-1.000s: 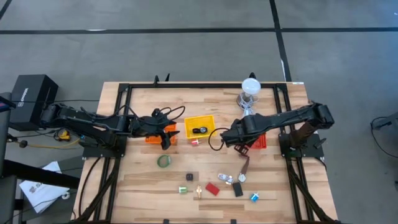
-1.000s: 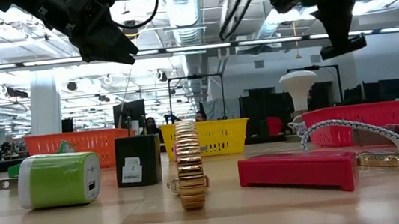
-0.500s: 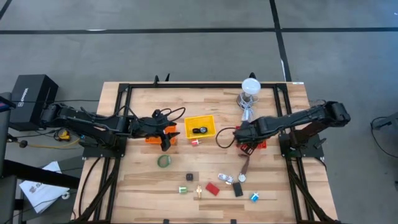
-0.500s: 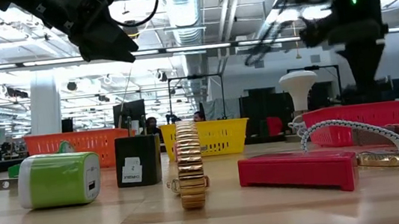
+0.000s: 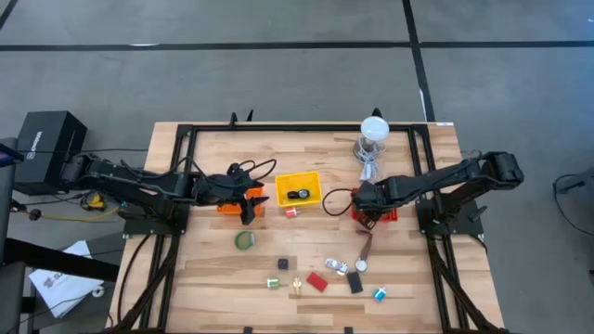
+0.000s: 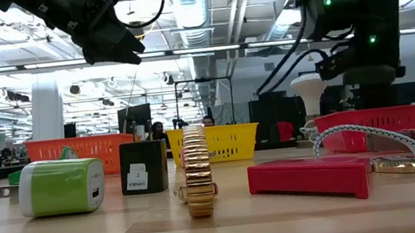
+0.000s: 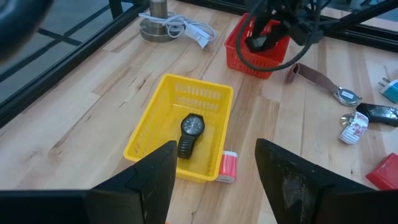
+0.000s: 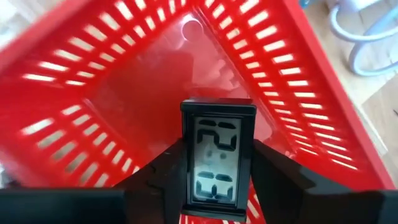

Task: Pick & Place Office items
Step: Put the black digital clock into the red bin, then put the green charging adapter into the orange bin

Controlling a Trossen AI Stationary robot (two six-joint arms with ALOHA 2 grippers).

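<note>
Two arms show in the high view. The right gripper (image 5: pixel 369 202) has come down over the red bin (image 5: pixel 386 213), so a drop-off looks close. The left gripper (image 5: pixel 248 199) has stayed over the orange bin (image 5: pixel 226 206). Three bins in all; one green tape ring (image 5: pixel 244 240) lies just below the left gripper, and roughly eight loose office items (image 5: pixel 325 277) lie scattered nearer the table's front edge, well apart from both grippers.

From the low view, one green charger block (image 6: pixel 61 186), one black block (image 6: pixel 143 167), one gold watch band (image 6: pixel 196 171) and one red block (image 6: pixel 311 177) stand in front; the right arm has moved in behind the red bin.

Left wrist view: fingers (image 7: pixel 149 177) spread wide, empty; ahead lie one black wristwatch (image 7: pixel 190 132) in the yellow bin and one small red-and-white piece (image 7: pixel 228 166) just outside it.

Right wrist view: fingers (image 8: pixel 277 172) clamp one small digital clock (image 8: pixel 217 158) directly above the red bin's floor, not yet released.
</note>
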